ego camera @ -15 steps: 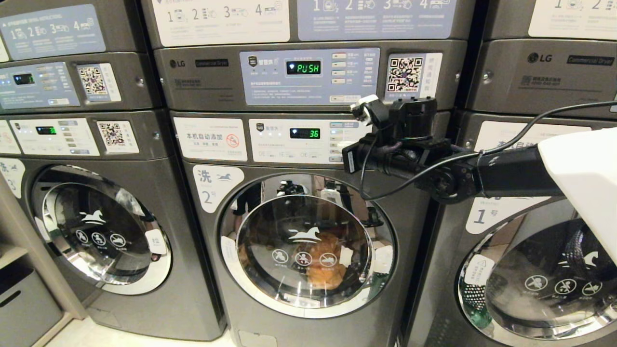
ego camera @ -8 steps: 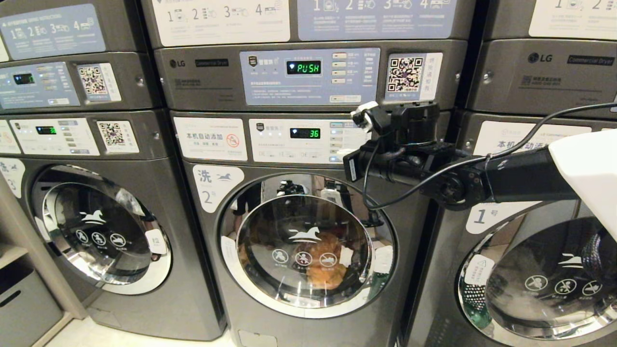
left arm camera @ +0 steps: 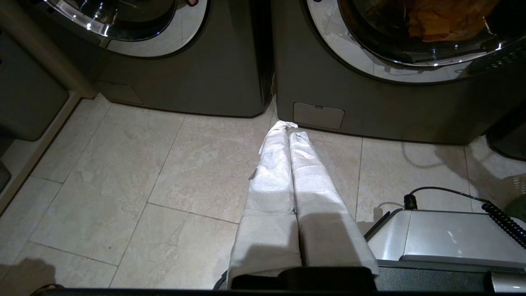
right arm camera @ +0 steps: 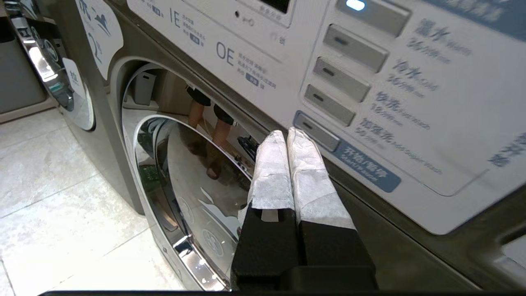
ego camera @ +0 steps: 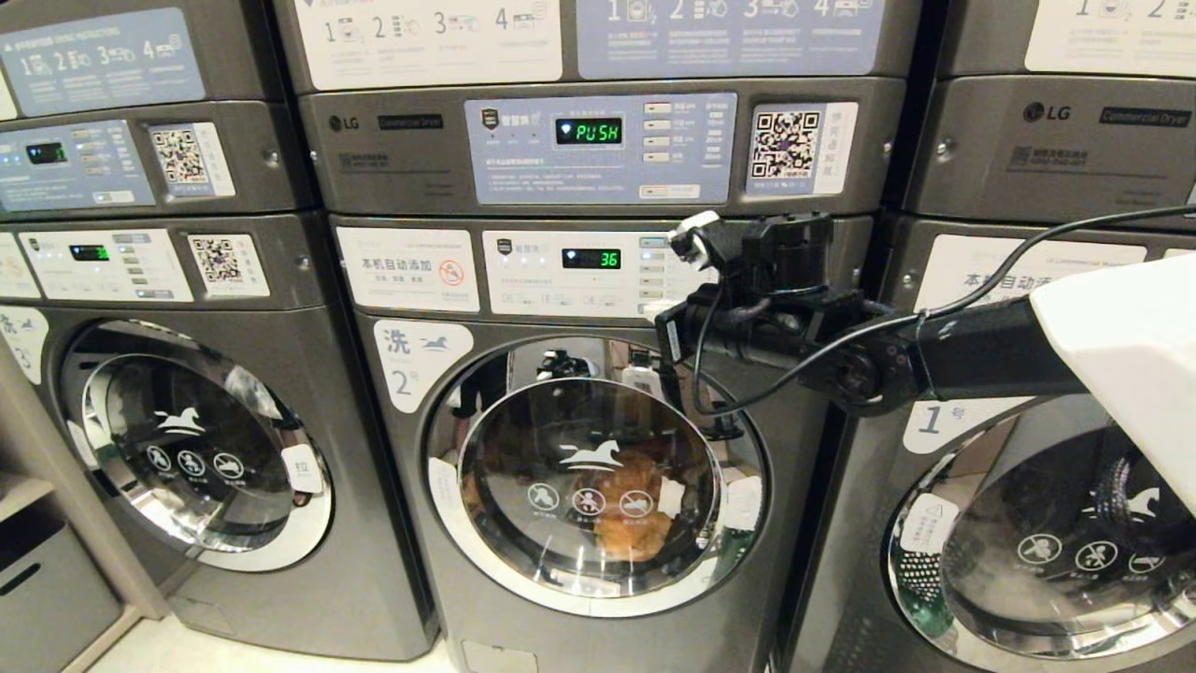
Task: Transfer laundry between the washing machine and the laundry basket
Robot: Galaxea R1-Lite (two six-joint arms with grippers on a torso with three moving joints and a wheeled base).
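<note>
**Right gripper at the control panel of washer number 2**

The right gripper is reaching in from the right with its white-wrapped fingers pressed together, clenched on nothing. Its tips are sitting at the lowest grey button of the column on the washing machine, just beside the blue label; whether they are actually touching the button cannot be told. Directly beyond the fingertips is lying the white control panel, with its green display reading 36 off to the side of the gripper. Below the gripper the round chrome-rimmed glass door is standing shut, and orange laundry is showing behind the glass. Reflected in the chrome under the fingers, a person's legs are appearing.

The left gripper is hanging low, likewise clenched and empty, pointing toward the tiled floor just in front of the washing machine's base. Of the laundry basket, only a green sliver is showing at the edge of the left wrist view, well off to the side of that gripper, beyond the robot's base.
</note>
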